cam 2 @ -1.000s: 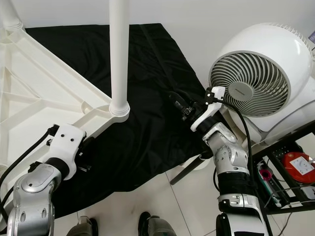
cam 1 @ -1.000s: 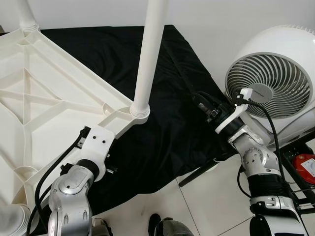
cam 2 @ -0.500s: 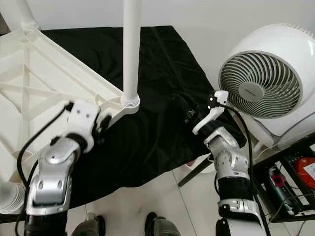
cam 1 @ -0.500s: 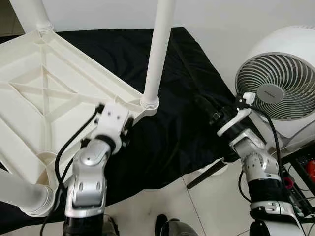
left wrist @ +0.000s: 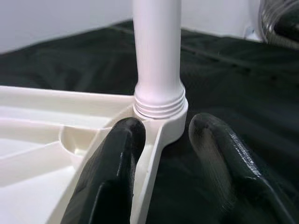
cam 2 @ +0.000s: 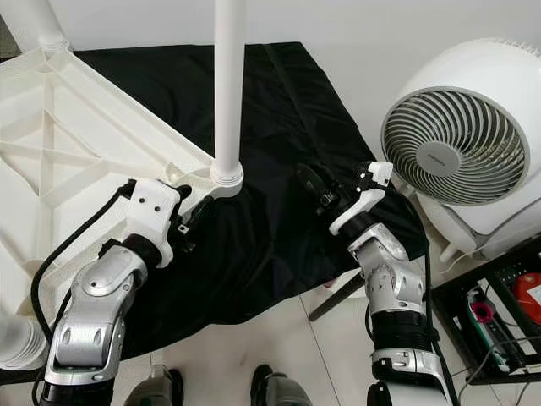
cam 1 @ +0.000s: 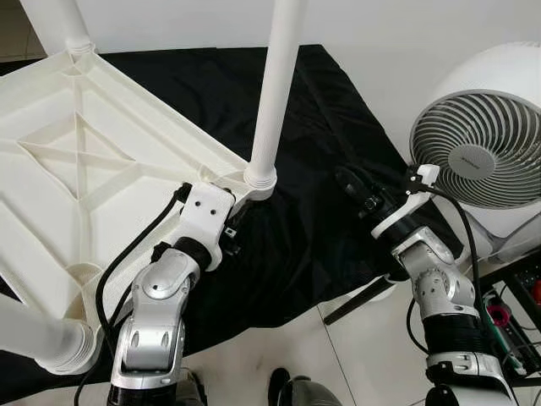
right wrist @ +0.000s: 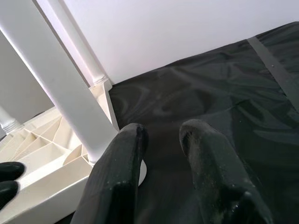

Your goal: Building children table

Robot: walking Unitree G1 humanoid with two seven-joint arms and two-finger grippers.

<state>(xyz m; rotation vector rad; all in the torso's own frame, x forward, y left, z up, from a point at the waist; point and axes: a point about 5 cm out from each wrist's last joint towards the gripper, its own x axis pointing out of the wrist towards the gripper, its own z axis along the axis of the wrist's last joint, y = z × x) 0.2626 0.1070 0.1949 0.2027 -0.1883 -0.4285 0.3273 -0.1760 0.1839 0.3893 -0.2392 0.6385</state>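
left pincer point(left wrist: 161, 140) has closed in on table leg point(left wrist: 157, 51), fingers apart.

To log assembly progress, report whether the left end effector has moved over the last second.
Yes. The left end effector has come closer to the base of the upright table leg, at the tabletop's corner.

The upturned children's table point(cam 1: 76, 161) is seen to be moulded in cream-white plastic, smooth and faintly satin, with raised ribs across its underside. The leg point(cam 1: 275, 85) is made of the same smooth plastic, ringed with fine ridges at its collar. A black cloth point(cam 1: 313, 211) with a slight sheen and soft creases is spread beneath. The fingers point(left wrist: 112, 172) are finished in glossy black, and the arms are cased in brushed silver metal. The fan point(cam 1: 486, 139) is shelled in glossy white plastic.
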